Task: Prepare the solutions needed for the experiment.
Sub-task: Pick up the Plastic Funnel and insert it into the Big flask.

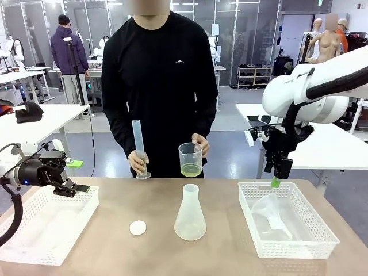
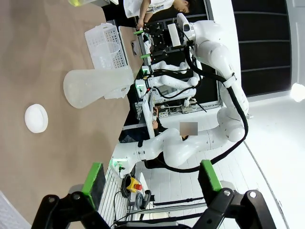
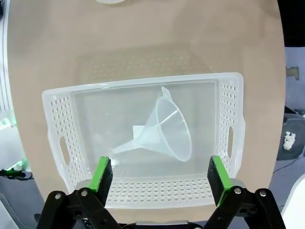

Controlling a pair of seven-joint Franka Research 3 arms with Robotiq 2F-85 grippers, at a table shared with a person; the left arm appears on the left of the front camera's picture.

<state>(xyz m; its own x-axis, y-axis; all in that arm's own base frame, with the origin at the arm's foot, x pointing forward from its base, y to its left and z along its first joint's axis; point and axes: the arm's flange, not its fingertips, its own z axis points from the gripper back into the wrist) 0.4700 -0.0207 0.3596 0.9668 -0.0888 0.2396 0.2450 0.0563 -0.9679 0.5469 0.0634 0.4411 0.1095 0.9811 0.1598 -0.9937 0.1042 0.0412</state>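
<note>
Solutions [image 1: 191, 170]: a shallow yellow-green layer in the beaker [image 1: 190, 155], which the person's hand [image 1: 200, 142] holds above the worktop's [image 1: 115, 253] far edge. Their other hand [image 1: 138, 164] holds a graduated cylinder [image 1: 137, 138] upright beside it. Conical flask [image 1: 190, 214] stands mid-worktop, with the white cap [image 1: 137, 227] near it on the left-edge side. Left claw [image 1: 73, 187] is released and empty at the left basket's [image 1: 40, 230] far rim. Right claw [image 3: 160, 174] is released and empty above the right basket [image 3: 143, 81], where a funnel [image 3: 167, 126] lies on its side.

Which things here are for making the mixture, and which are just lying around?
For the job: yellow-green liquid, cup, measuring tube, flask, funnel.
Probably just lying about: white cap, left basket.
</note>
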